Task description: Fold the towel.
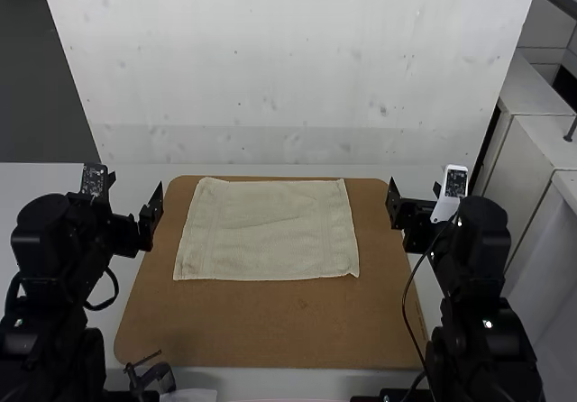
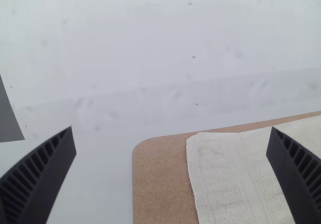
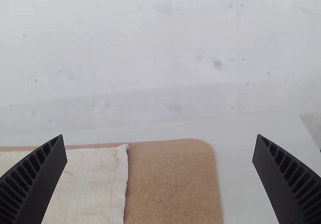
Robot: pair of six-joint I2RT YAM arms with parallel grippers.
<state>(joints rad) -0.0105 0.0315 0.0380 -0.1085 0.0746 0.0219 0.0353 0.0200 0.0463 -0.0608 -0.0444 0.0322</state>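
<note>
Cream terry, the towel [image 1: 266,231] lies flat and spread between the left hand [image 1: 152,214] and right hand [image 1: 398,211], touching neither. Both hands are spread wide, holding nothing. No fold seems made, so the whole job looks left to do. Its far edge runs close inside that of the brown board [image 1: 270,330], with more working room on the board's near side.

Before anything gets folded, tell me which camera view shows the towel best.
The high view: it shows the whole towel, spread on the brown board, all four corners visible. The left wrist view catches its left part; the right wrist view, the far right corner and right edge.
</note>
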